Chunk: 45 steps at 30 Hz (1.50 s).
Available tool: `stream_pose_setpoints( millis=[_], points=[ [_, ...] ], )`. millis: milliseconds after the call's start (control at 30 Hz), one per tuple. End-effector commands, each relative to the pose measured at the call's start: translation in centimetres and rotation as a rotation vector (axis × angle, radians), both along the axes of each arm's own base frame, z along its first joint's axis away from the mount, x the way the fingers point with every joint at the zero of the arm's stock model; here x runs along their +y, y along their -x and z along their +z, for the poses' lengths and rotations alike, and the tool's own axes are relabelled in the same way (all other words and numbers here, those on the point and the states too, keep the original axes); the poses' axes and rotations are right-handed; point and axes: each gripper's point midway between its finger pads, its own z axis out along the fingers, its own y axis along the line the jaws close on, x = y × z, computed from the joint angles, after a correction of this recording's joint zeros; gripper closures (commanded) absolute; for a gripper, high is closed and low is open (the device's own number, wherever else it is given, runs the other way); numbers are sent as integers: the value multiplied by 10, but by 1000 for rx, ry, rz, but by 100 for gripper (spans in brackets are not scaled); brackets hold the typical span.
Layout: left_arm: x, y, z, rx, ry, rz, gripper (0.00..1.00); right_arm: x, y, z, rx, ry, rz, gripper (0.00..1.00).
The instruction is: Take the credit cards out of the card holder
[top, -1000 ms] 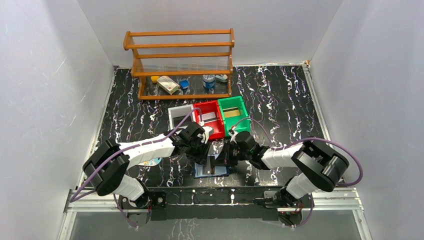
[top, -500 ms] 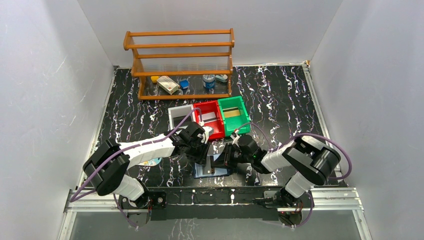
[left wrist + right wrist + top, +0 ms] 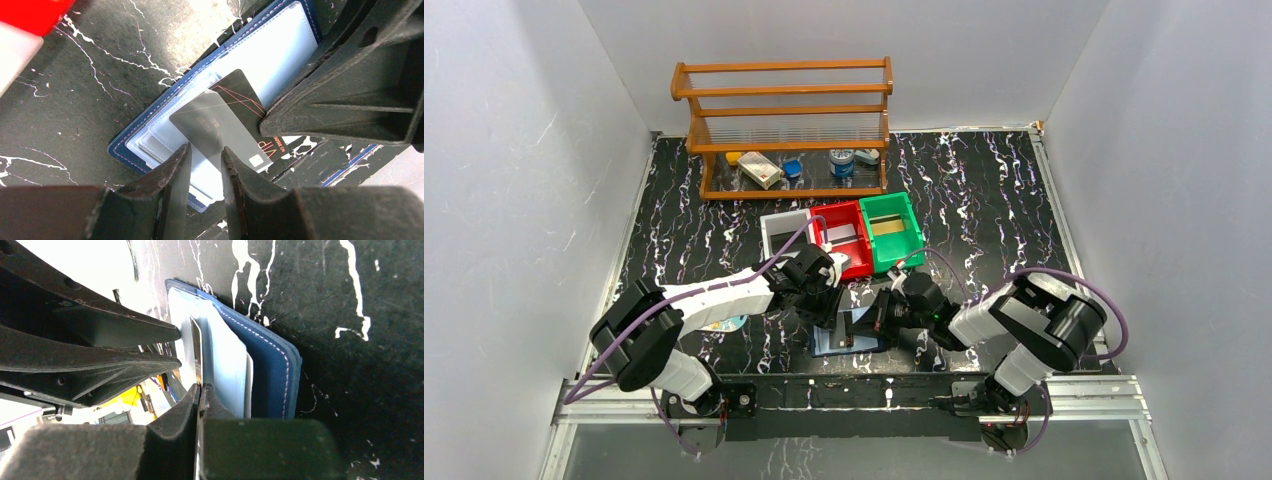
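Right gripper [image 3: 200, 390] pinched shut on grey and black plastic credit cards [image 3: 220, 125]; which card unclear. Left gripper [image 3: 206, 149] slightly spread over open navy folding card holder [image 3: 272, 365]. Risks: unpinned holder drags along; thin-edge pinch slips.

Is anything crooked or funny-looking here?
Yes. Two cards poke crookedly out of the open card holder, fanned across each other instead of tucked in straight. The right jaws pinch one by its edge.

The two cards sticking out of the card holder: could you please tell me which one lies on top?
The grey card lies on top; it overlaps the black card, which has pink lines and VIP lettering.
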Motion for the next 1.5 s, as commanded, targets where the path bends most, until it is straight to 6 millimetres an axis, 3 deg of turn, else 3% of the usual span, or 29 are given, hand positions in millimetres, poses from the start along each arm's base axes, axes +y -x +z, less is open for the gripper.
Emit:
stream_pose_setpoints(
  millis=[0, 200, 433, 933, 1200, 1467],
  points=[
    [11, 8, -7, 23, -49, -3, 73, -11, -5, -6, -26, 60, -40, 94],
    [10, 8, -7, 24, -47, -14, 73, -16, -7, -6, -37, 84, -64, 90],
    [9, 7, -7, 26, -51, -16, 78, -3, -10, 7, -24, -19, -70, 85],
    [12, 9, -12, 37, -67, -7, 84, 5, -11, 8, -8, -79, -70, 69],
    [8, 7, -9, 36, -53, 0, 84, 10, -10, 7, -9, -77, -43, 78],
    [10, 9, -11, 40, -57, 0, 84, -1, -7, 2, -8, -58, -72, 92]
  ],
)
